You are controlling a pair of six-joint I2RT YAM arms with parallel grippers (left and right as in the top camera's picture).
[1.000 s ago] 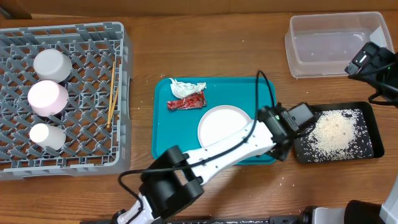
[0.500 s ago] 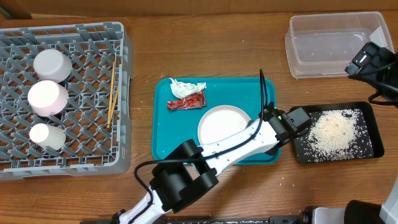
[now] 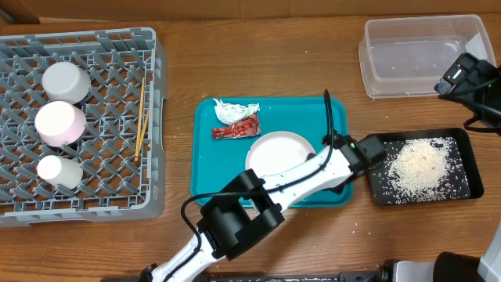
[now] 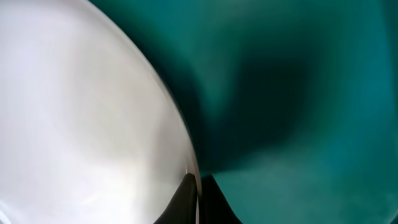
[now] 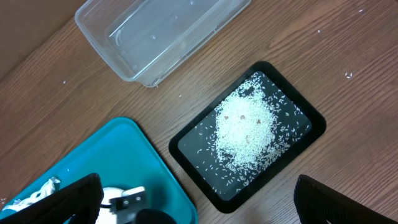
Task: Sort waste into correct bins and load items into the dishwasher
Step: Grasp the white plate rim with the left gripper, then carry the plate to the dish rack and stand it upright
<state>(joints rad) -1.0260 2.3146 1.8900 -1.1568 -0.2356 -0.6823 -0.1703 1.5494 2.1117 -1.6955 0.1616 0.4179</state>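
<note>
Wood-grain table (image 3: 266, 63) carries everything, and nearest the robot the left arm reaches across the teal tray (image 3: 207, 176) to the right-hand rim of the plate (image 3: 274, 153). A second ago the left end effector (image 4: 196, 200) was over the right side of the teal tray with its jaws apart. It has since drawn back leftward and closed, and the wrist view shows its thin dark fingers pinching the plate's rim, one on each side. The plate has also slid a little to the left on the tray. I judge the grasp is made, so the plate is ready to be carried to the dish rack (image 3: 117, 184), where two bowls, a cup and the chopsticks (image 3: 142, 117) already sit. Being round, the plate has no long axis; it lies face up, held at its right edge. Beyond it, the red wrapper (image 3: 235, 129) lies with its long axis left to right, slightly tilted, just in front of the crumpled napkin (image 3: 235, 110); both wait unsorted. The rice (image 3: 423, 166) is heaped in the black tray. Farthest off, the clear tub (image 3: 423, 47) holds nothing visible, and the right end effector (image 5: 199, 205) hangs near it, spread wide and empty.
</note>
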